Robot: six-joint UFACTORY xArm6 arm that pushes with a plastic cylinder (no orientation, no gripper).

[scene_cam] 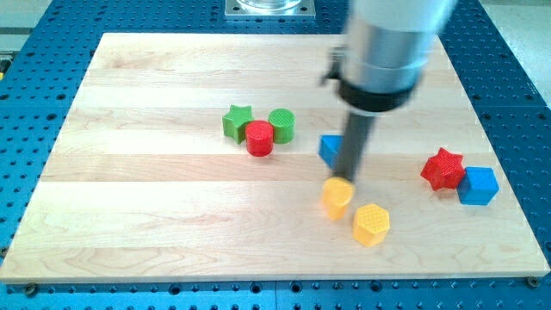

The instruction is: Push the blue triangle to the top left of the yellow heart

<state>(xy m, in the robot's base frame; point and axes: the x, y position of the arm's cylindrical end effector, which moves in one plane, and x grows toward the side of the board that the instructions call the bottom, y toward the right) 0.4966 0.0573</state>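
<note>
The blue triangle [329, 149] lies near the board's middle, partly hidden behind my rod. The yellow heart [337, 198] lies just below it, toward the view's bottom. My tip [347, 179] stands against the right side of the blue triangle and just above the yellow heart's top right edge. Whether it touches either block cannot be told. The blue triangle sits up and slightly left of the heart, a small gap apart.
A yellow hexagon [371, 225] lies lower right of the heart. A green star [237, 121], a red cylinder [259, 138] and a green cylinder [281, 125] cluster to the left. A red star [442, 169] and a blue cube [478, 185] sit at the right. The wooden board [155, 215] ends near the view's bottom.
</note>
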